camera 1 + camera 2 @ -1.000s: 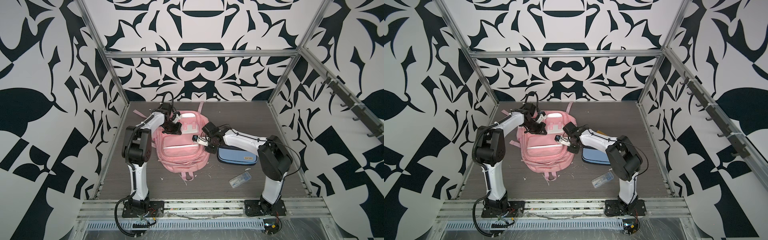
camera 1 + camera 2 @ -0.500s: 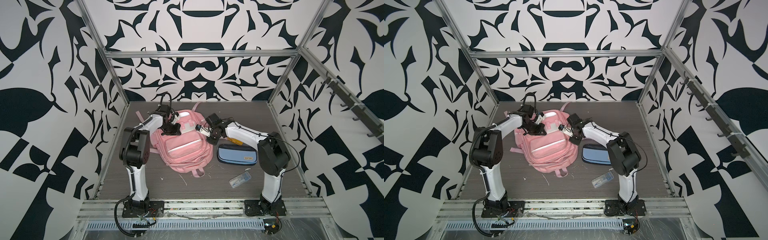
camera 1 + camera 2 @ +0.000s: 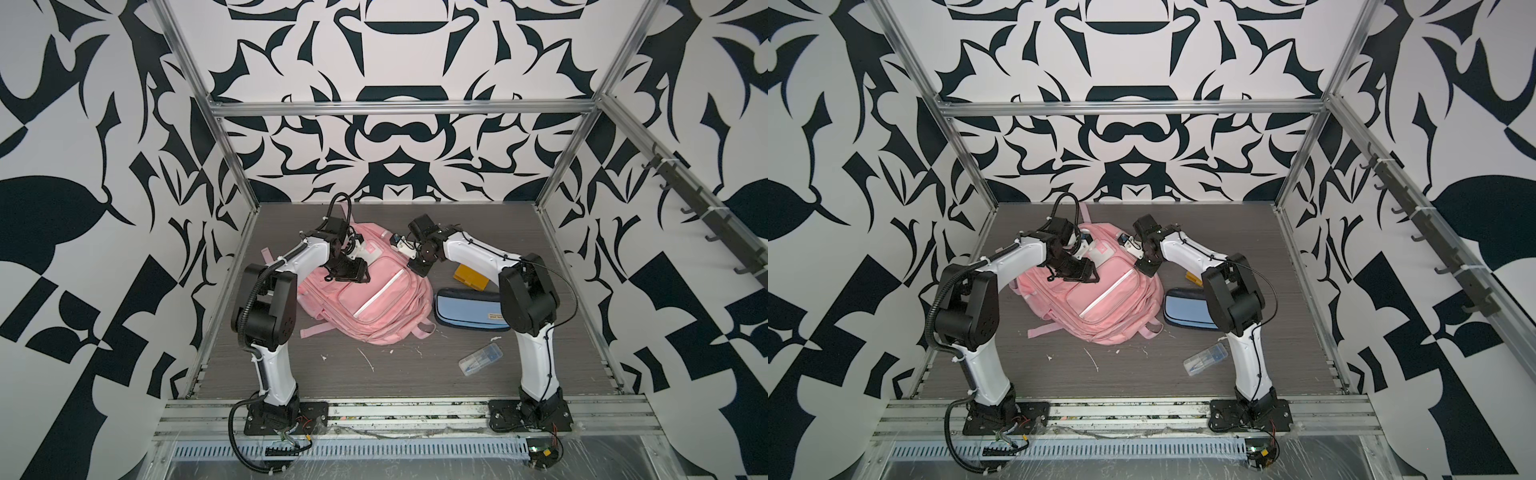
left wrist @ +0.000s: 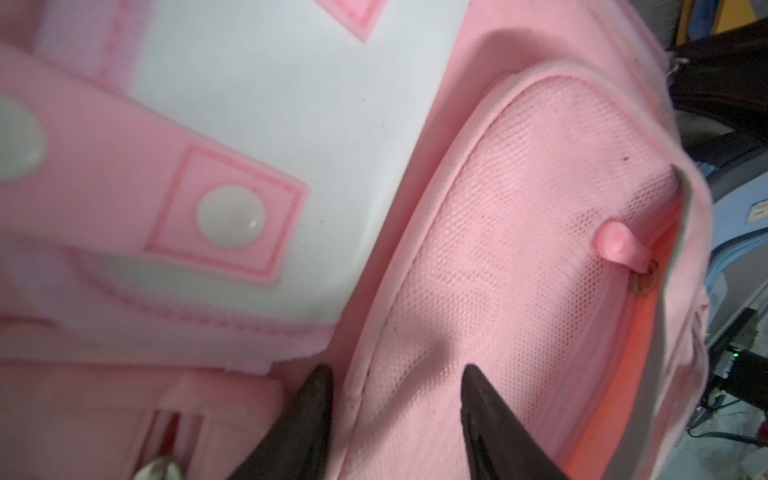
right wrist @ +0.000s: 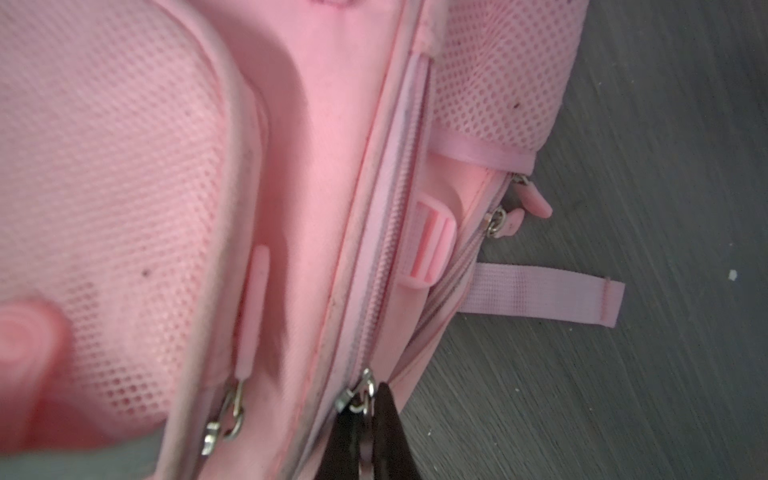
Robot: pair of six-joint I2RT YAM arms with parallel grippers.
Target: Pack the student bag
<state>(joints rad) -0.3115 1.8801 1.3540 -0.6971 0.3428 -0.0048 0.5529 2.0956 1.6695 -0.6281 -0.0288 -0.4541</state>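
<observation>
The student bag [image 3: 374, 299] [image 3: 1100, 303], a pink backpack with a white strip, lies flat in the middle of the table in both top views. My left gripper [image 3: 361, 272] [image 3: 1090, 274] rests on the bag's upper part. In the left wrist view that gripper [image 4: 397, 370] stands open, its fingers apart on the pink mesh pocket [image 4: 519, 232]. My right gripper [image 3: 417, 268] [image 3: 1148, 268] is at the bag's far right edge. In the right wrist view it [image 5: 370, 399] is shut on a zip pull [image 5: 357, 399] of the bag.
A light-blue and navy pencil case [image 3: 469, 313] [image 3: 1187, 309] lies right of the bag, beside the right arm. A yellow object [image 3: 469, 276] sits behind it. A clear plastic box [image 3: 480, 359] [image 3: 1206, 358] lies near the front right. White scraps dot the tabletop.
The bag has swung round so its lower end points front right. My right gripper has moved toward the back with the zip pull. My left jaws have opened.
</observation>
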